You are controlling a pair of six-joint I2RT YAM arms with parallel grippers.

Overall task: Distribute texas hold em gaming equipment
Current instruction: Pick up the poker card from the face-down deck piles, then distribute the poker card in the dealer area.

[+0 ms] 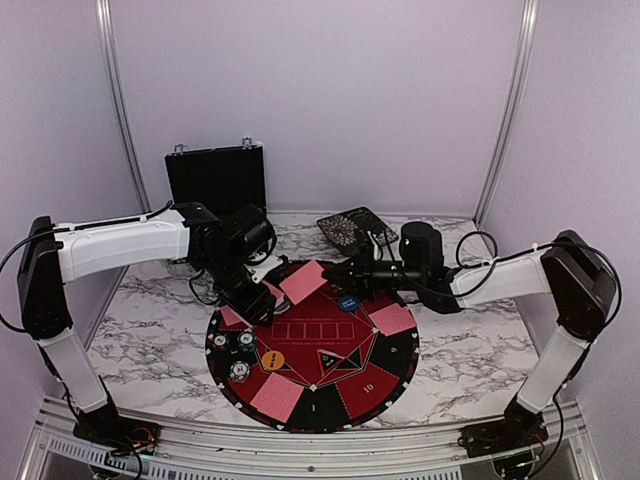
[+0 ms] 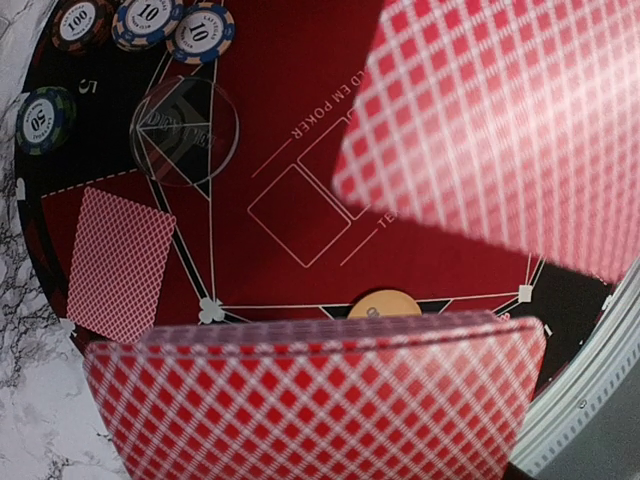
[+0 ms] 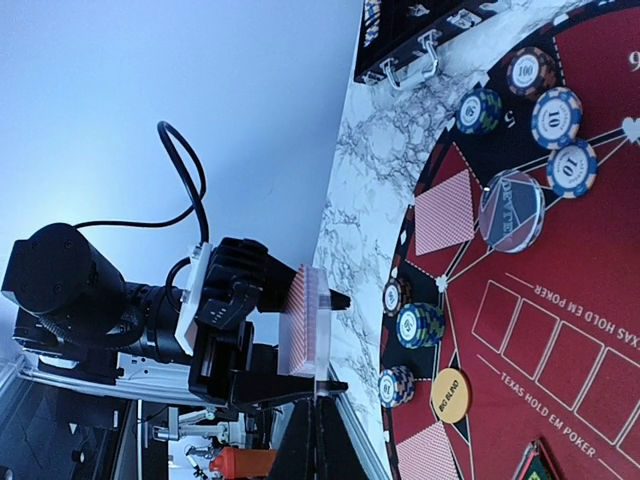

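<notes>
My left gripper [image 1: 258, 300] is shut on a thick deck of red-backed cards [image 2: 320, 400], held just above the mat's left side; the deck [image 3: 300, 320] also shows edge-on in the right wrist view. My right gripper [image 1: 328, 272] is shut on one card [image 1: 303, 282], which hangs above the mat close to the deck and fills the upper right of the left wrist view as a blurred card [image 2: 500, 130]. Single cards [image 1: 275, 398] [image 1: 392, 319] [image 2: 118, 262] lie face down on the mat. Chips [image 1: 239, 371] [image 2: 147, 18], an orange disc [image 1: 271, 359], a blue disc [image 1: 348, 302] and a clear disc [image 2: 185, 132] sit there too.
The round red-and-black mat [image 1: 330, 345] lies on the marble table between the arms. A black case [image 1: 215, 178] stands upright against the back wall. A dark open tray [image 1: 352, 230] lies behind the right gripper. Metal frame posts rise at both sides.
</notes>
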